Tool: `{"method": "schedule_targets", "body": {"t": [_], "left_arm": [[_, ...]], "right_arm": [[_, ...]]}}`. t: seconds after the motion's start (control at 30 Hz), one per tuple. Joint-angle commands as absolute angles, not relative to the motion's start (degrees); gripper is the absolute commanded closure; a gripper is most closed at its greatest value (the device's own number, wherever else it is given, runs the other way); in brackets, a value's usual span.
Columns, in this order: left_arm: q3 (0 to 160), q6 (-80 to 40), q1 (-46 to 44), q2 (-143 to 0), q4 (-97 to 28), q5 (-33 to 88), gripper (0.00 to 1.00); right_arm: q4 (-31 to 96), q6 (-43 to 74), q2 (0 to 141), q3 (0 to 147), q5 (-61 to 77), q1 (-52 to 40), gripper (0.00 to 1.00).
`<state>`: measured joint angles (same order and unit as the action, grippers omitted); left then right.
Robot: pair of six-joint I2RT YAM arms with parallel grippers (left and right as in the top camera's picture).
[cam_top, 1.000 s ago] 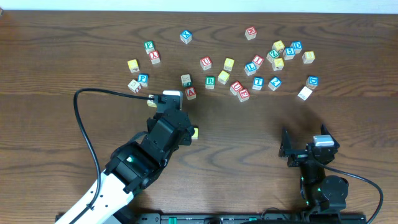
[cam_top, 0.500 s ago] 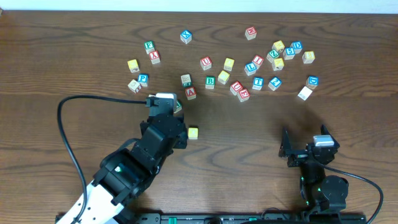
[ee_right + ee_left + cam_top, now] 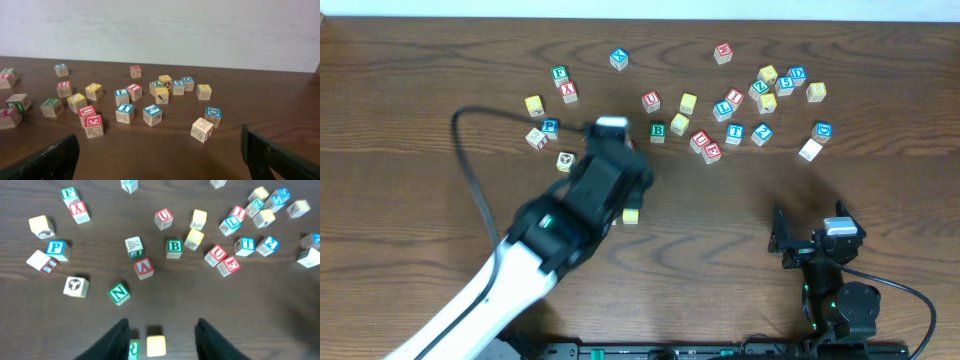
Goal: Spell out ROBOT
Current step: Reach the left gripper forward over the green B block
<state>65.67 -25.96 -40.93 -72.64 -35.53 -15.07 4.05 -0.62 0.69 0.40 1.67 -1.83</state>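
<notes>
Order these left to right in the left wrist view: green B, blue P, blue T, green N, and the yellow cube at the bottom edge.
blue P cube → green N cube → yellow cube → green B cube → blue T cube

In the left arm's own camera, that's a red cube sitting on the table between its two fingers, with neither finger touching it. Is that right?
Not quite. The left wrist view shows a yellow cube, not a red one, between the fingers of the left gripper. The rest holds: it sits on the table and neither finger touches it.
</notes>
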Motion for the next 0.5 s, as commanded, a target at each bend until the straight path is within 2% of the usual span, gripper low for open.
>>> {"method": "schedule_targets", "body": {"t": [0.0,0.17,0.3,0.47], "left_arm": [[75.7,-23.88,-40.8,-81.6,-39.13,-14.48,0.56],[91.72,-23.81,-40.58,-98.26,-46.28,-10.76,0.55],[97.17,-23.94,-39.48,-106.19,-46.41,-6.07,0.47],[99.48,-24.45,-37.17,-114.76,-45.74,-0.97,0.46]], "right_arm": [[4.27,-0.25,0.38,0.32,1.63,-1.54,0.01],[4.27,-0.25,0.38,0.32,1.63,-1.54,0.01],[4.27,-0.25,0.38,0.32,1.63,-1.54,0.01],[4.27,-0.25,0.38,0.32,1.63,-1.54,0.01]]}}
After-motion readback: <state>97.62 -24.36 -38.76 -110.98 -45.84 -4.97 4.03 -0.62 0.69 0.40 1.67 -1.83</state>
